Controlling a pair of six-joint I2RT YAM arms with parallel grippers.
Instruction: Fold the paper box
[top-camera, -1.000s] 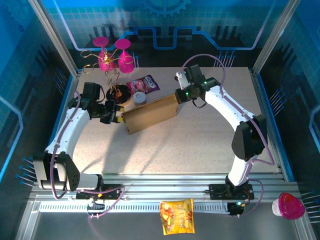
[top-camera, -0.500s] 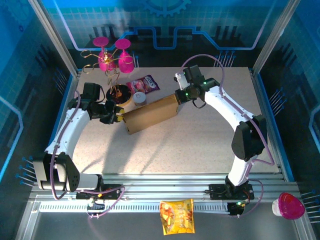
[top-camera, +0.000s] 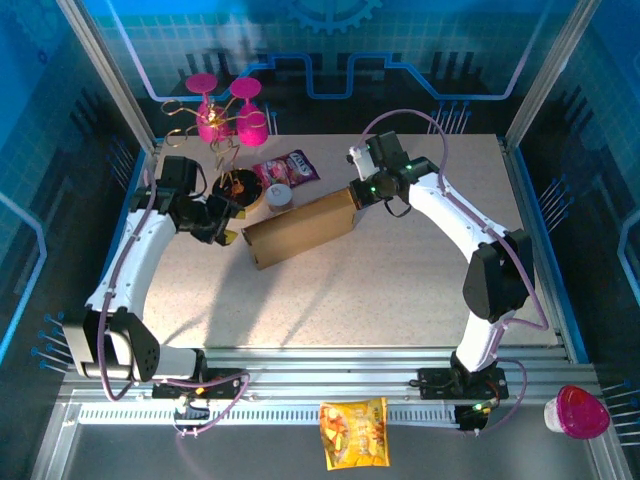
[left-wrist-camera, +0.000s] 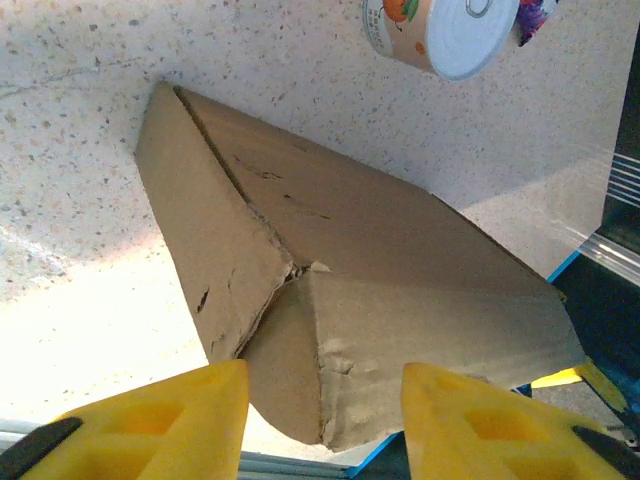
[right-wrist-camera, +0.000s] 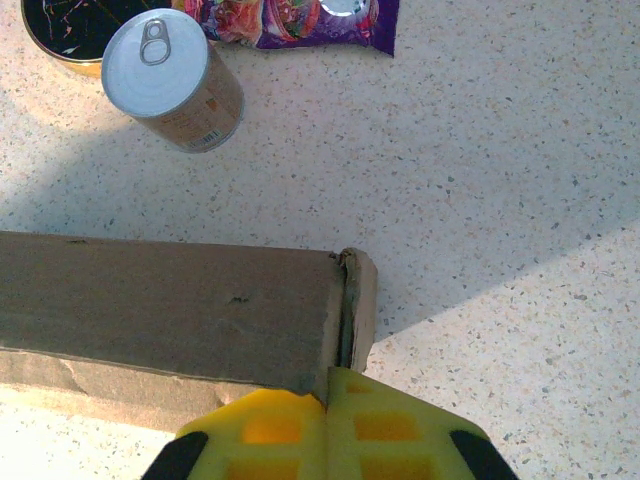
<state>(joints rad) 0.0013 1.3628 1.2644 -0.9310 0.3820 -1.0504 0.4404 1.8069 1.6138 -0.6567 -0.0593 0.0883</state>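
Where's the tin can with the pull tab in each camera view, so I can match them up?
Top external: the can is left of centre, just beyond the far long edge of the cardboard box.
Left wrist: the can is at the top edge, right of centre, beyond the box.
Right wrist: the can is upper left, above the box.
Shared landmark: the cardboard box, close to the can in all three.

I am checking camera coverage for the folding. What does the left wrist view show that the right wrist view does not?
Left wrist: the brown cardboard box's creased end flap between the open yellow fingers of the left gripper. Right wrist: the box's other end, the right gripper closed on its corner, and a dark round dish. Both: the box, a white-topped tin can, a purple snack packet, the speckled table.
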